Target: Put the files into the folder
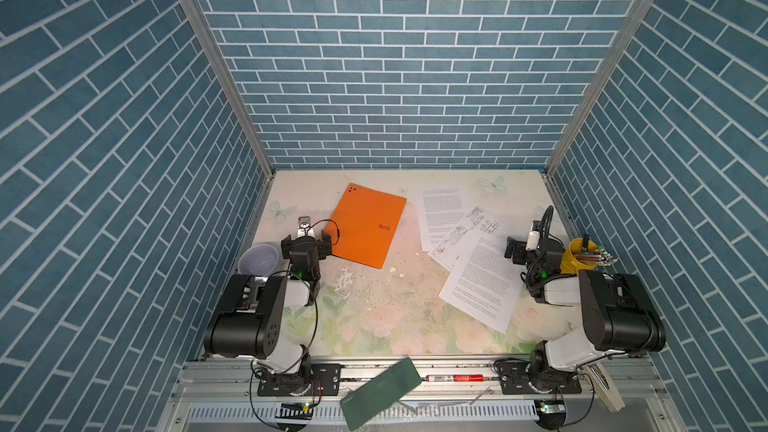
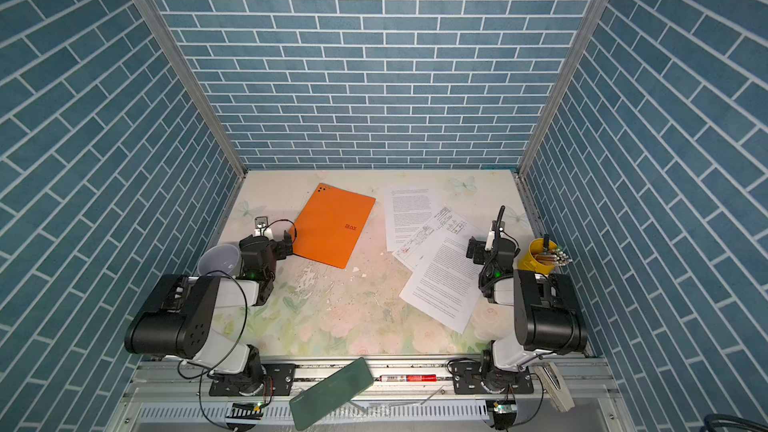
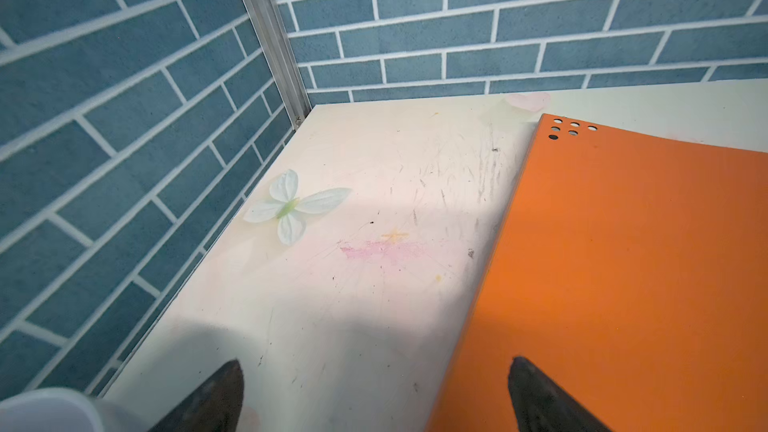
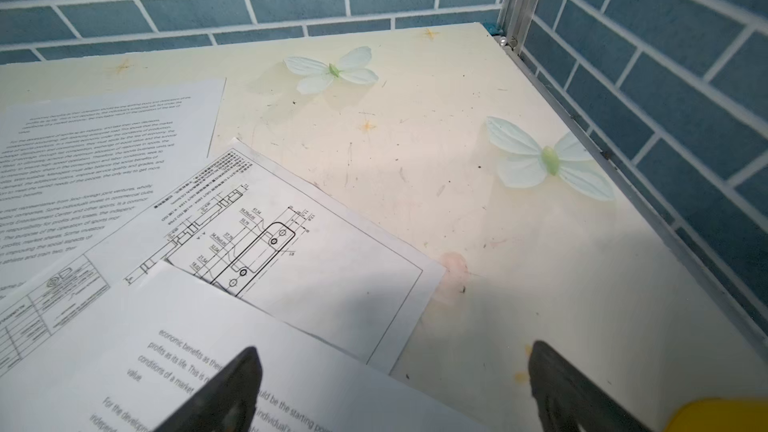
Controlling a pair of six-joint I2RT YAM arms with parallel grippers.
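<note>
Files lie overlapping on the right of the table by the empty, wide-open right gripper, while the closed orange folder lies left of centre, its edge seemingly under the wide-open left gripper.

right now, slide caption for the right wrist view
Open right gripper over the edge of three overlapping files, drawing sheet in the middle, on the table.

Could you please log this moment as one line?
folder: closed | files: three, overlapping, outside | left gripper: jaws open | right gripper: jaws open
</note>
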